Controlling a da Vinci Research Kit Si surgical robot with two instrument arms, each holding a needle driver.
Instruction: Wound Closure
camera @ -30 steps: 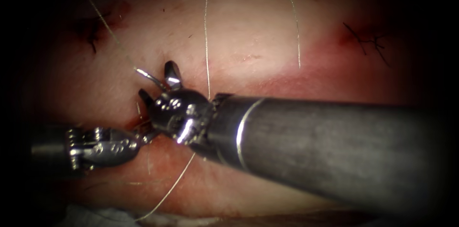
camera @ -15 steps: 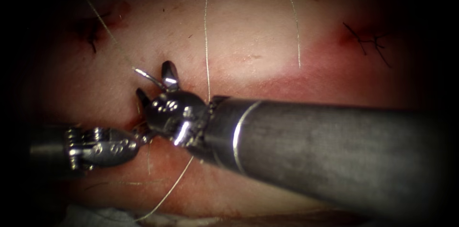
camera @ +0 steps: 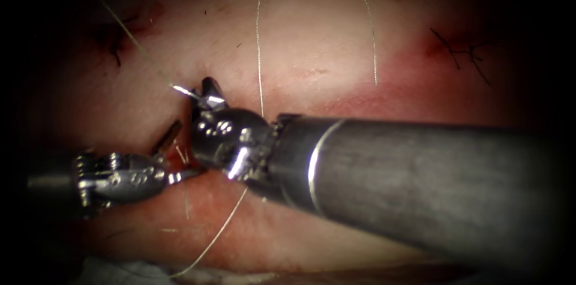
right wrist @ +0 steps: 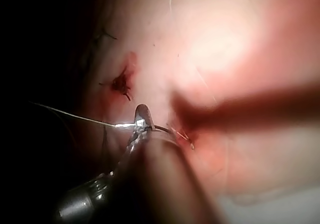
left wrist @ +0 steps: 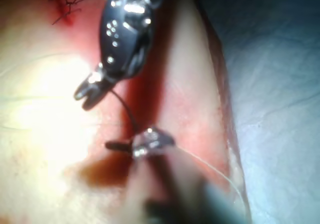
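Pale pork tissue (camera: 312, 51), two dark finished stitches (camera: 459, 51) flanking; right needle driver (camera: 201, 94) clamping curved steel needle (camera: 183, 90) near its tail, left driver (camera: 174, 153) parted, empty, beside unclosed cut.

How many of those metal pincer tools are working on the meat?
2: the left tool by the cut, jaws open; the right tool just above it, shut on the needle near its thread end.

Pink tissue (camera: 312, 51), silvery thread (camera: 259, 51), black stitches (camera: 462, 54)
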